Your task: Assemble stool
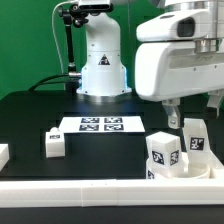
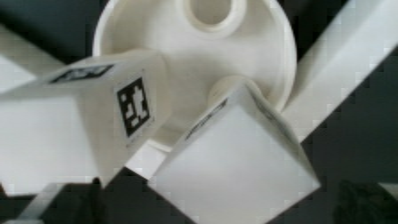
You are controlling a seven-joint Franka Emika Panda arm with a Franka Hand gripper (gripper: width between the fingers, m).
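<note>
1. Step in hand: by my reading, fitting legs to the seat. At the exterior view's right, the seat [image 1: 183,172] lies flat just behind the white rail [image 1: 90,190]. Two legs rise from it, the front leg [image 1: 163,150] and the back leg [image 1: 194,133]. I cannot tell whether either is fully home in its socket.
2. The wrist view looks down on the same group: the round seat with a hole [image 2: 214,15] near its rim, and two tagged legs pointing up towards the camera.
3. A loose leg [image 1: 53,143] lies on the black table [image 1: 30,115], to the exterior view's left of the marker board [image 1: 100,125] and well apart from the seat. Another white piece [image 1: 3,153] is cut off by the frame edge, so I cannot say what it is.
4. Next move, as I judge it, is to grip the back leg. That calls for lowering with the jaws either side of the leg.
5. Pose: the arm reaches forward from its base [image 1: 100,65] with the wrist pointing straight down. The gripper [image 1: 190,112] hangs close above the back leg, jaws spread wide, and has hold of nothing.
</note>
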